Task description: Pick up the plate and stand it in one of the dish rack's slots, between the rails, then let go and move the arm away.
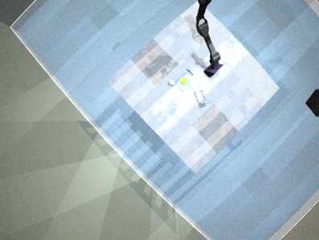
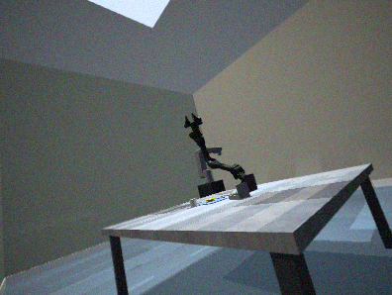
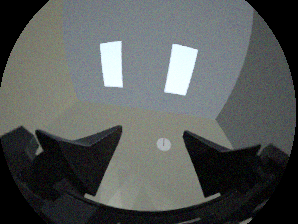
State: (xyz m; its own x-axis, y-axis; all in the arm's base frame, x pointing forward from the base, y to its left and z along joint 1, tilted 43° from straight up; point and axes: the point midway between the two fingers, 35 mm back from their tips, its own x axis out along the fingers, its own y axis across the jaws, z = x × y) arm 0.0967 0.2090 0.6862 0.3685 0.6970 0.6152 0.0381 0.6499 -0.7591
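Note:
A small round yellow thing [image 1: 183, 80] [image 2: 210, 200], which looks like the plate, lies flat on a light blue patch on the table. The dish rack seems to be the small pale frame [image 1: 200, 97] beside it; its slots and rails are too small to make out. My gripper [image 2: 190, 118] [image 3: 153, 131] is open and empty, held high above the table and pointing up and away from it. Only wall, ceiling and lights show past its fingers in the wrist view. The gripper is outside the top view. Neither plate nor rack shows in the wrist view.
A blue bar [image 1: 190, 72] and a small pale object [image 1: 171, 83] [image 2: 193, 202] stand near the yellow thing. My arm's dark base [image 1: 213, 70] [image 2: 250, 182] is on the table close by. A black block [image 2: 211, 188] with a grey arm-like post stands behind the table.

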